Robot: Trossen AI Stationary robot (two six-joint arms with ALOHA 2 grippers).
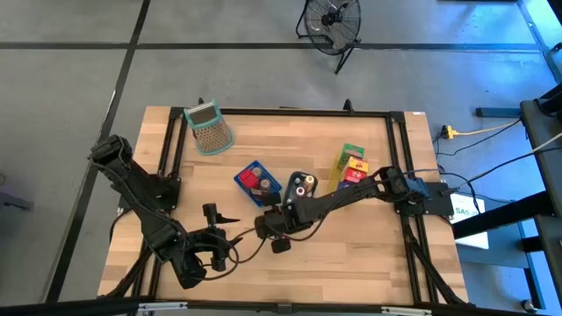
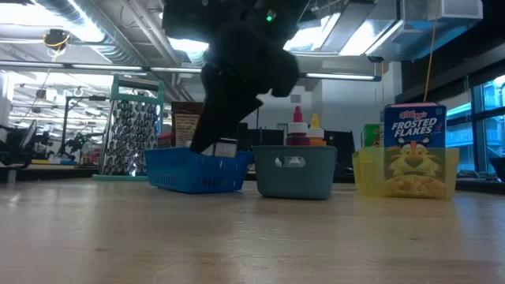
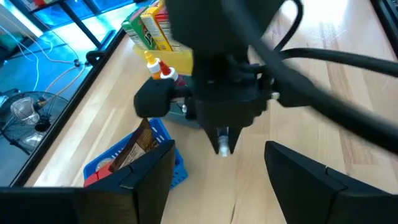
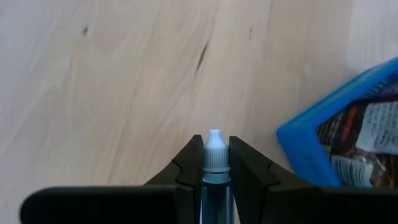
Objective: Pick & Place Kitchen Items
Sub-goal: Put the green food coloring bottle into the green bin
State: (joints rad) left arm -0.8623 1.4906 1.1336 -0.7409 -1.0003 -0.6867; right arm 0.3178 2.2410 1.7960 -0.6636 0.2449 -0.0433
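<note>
A small bottle with a white ribbed cap (image 4: pixel 214 149) sits clamped between the two dark fingers of the right gripper (image 4: pixel 215 163), cap pointing forward, above bare wood just beside the corner of the blue plastic basket (image 4: pixel 323 143) that holds brown and red packets. In the high view the right gripper (image 1: pixel 263 225) hangs over the middle of the light wooden table (image 1: pixel 369 254), near the blue basket (image 1: pixel 248 172) and the grey-teal bin (image 2: pixel 294 169) with little sauce bottles; a yellow tray (image 2: pixel 364 170) with a Frosted Flakes box (image 2: pixel 413 150) stands beyond. The left gripper (image 1: pixel 219 251) waits near the table's front edge, its fingers spread and empty, facing the right gripper.
</note>
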